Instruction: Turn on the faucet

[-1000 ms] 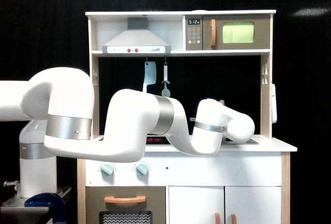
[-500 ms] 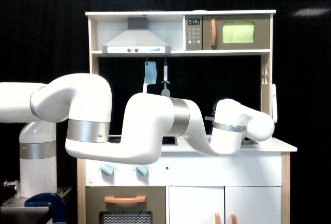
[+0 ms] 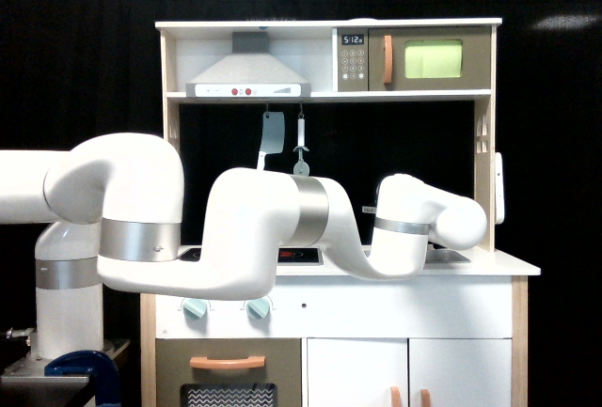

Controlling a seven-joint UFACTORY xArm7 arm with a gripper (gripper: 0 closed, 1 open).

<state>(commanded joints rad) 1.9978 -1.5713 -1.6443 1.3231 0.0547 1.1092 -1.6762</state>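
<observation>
From my remote seat I see the toy kitchen [image 3: 329,280] filling the middle of the exterior view, white and wood against a black curtain, with the range hood [image 3: 247,73] and the microwave [image 3: 428,58] on its upper shelf. My arm [image 3: 254,233] reaches in from the exterior view's left and lies across the counter front. Compared with half a second ago, the whole arm has pulled back toward the exterior view's left: the big elbow that stood above the left stove knob now sits further left, and the wrist housing [image 3: 428,219] has slid away from the right post, roughly halfway back to where it was a second ago. The sink [image 3: 450,256] edge shows again just right of the wrist. The hob [image 3: 299,256] is partly uncovered between the links. A toy cleaver and a second utensil [image 3: 301,148] hang from the rail, unchanged. The two mint-green knobs [image 3: 226,308] sit below the counter. Only a dark sliver by the wrist may be the faucet [image 3: 370,210]; I cannot tell more of it. The gripper is hidden behind the wrist, so I cannot tell whether it is spread or closed.
</observation>
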